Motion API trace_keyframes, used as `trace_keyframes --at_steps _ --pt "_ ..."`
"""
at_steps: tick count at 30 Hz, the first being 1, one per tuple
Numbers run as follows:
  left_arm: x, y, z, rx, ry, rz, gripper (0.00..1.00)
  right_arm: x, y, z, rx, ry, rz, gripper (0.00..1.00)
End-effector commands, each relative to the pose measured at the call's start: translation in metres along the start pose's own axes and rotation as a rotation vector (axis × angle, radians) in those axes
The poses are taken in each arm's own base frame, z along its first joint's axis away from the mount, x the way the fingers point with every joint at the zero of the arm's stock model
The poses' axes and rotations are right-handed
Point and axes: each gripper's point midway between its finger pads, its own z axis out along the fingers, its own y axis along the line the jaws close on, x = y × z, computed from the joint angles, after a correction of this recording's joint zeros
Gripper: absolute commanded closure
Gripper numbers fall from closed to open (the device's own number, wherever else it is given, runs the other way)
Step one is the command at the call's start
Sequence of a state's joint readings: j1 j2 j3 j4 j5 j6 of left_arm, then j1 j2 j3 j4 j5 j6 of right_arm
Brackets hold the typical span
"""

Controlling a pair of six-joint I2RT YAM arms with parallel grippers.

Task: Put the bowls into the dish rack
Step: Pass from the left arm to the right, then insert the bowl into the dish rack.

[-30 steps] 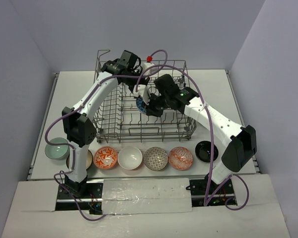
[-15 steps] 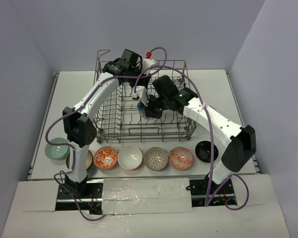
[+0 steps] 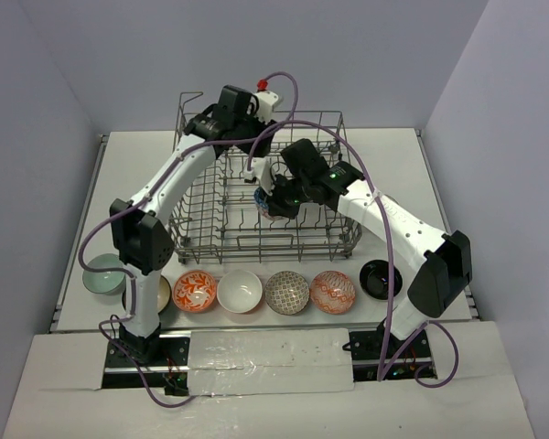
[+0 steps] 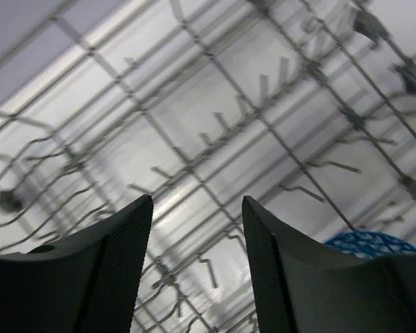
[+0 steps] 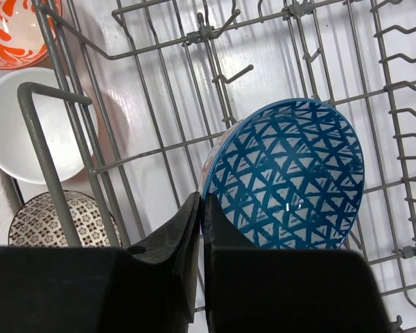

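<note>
left gripper (image 4: 197,202): fingers apart over dish rack (image 4: 263,122) | right gripper (image 5: 202,199): clamped on blue bowl (image 5: 291,173) rim

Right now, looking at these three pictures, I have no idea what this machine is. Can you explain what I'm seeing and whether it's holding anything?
These are two white robot arms, the left arm and the right arm, bolted at the near edge of a table. One picture looks down from above. The other two come from small cameras on each wrist. Both arms reach over a grey wire dish rack. The right jaws pinch the rim of a blue-patterned bowl inside the rack. The left jaws stand open and empty over the rack's far side. Other bowls sit in a row in front of the rack, from a teal bowl to a black bowl.
</note>
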State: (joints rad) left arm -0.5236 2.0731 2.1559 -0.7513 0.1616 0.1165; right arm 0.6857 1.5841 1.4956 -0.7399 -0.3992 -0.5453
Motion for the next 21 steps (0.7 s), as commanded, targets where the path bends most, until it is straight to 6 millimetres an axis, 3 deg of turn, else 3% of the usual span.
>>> trace_keyframes --at_steps 1,4,5,6,7,8,9,10,11,12,13,14,15,19,21 --pt "-0.061 0.052 -0.066 -0.269 -0.219 -0.086 0.40 -0.027 -0.015 -0.006 0.066 -0.074 -0.018 1.00" --pt "-0.056 0.085 -0.092 -0.444 -0.242 -0.117 0.35 -0.037 -0.019 -0.012 0.083 -0.086 -0.015 1.00" --pt "-0.061 0.088 -0.115 -0.478 -0.281 -0.119 0.34 -0.044 -0.023 -0.016 0.096 -0.097 -0.017 1.00" --pt "-0.047 0.093 -0.113 -0.506 -0.267 -0.119 0.33 -0.048 -0.024 -0.018 0.101 -0.102 -0.013 1.00" --pt "-0.042 0.102 -0.125 -0.563 -0.271 -0.118 0.33 -0.049 -0.027 -0.018 0.109 -0.100 -0.006 1.00" --pt "-0.045 0.104 -0.151 -0.598 -0.311 -0.119 0.32 -0.055 -0.031 -0.022 0.130 -0.110 -0.007 1.00" --pt "-0.027 0.109 -0.150 -0.632 -0.280 -0.106 0.32 -0.057 -0.034 -0.022 0.140 -0.112 0.004 1.00" --pt "-0.027 0.116 -0.181 -0.705 -0.311 -0.115 0.32 -0.063 -0.038 -0.025 0.159 -0.123 0.007 1.00" --pt "-0.021 0.119 -0.194 -0.735 -0.319 -0.114 0.32 -0.066 -0.041 -0.026 0.173 -0.128 0.009 1.00" --pt "0.002 0.123 -0.193 -0.753 -0.276 -0.100 0.32 -0.067 -0.044 -0.023 0.176 -0.127 0.018 1.00" --pt "0.005 0.136 -0.211 -0.796 -0.312 -0.115 0.32 -0.076 -0.048 -0.027 0.187 -0.147 0.017 1.00" --pt "0.006 0.136 -0.240 -0.818 -0.363 -0.124 0.32 -0.080 -0.050 -0.028 0.192 -0.155 0.020 1.00" --pt "0.027 0.150 -0.247 -0.857 -0.333 -0.135 0.32 -0.082 -0.053 -0.024 0.190 -0.159 0.034 1.00" --pt "0.062 0.166 -0.294 -0.983 -0.328 -0.144 0.31 -0.111 -0.063 -0.030 0.187 -0.237 0.065 1.00" --pt "0.089 0.172 -0.297 -1.050 -0.284 -0.156 0.33 -0.119 -0.066 -0.027 0.178 -0.265 0.092 1.00"
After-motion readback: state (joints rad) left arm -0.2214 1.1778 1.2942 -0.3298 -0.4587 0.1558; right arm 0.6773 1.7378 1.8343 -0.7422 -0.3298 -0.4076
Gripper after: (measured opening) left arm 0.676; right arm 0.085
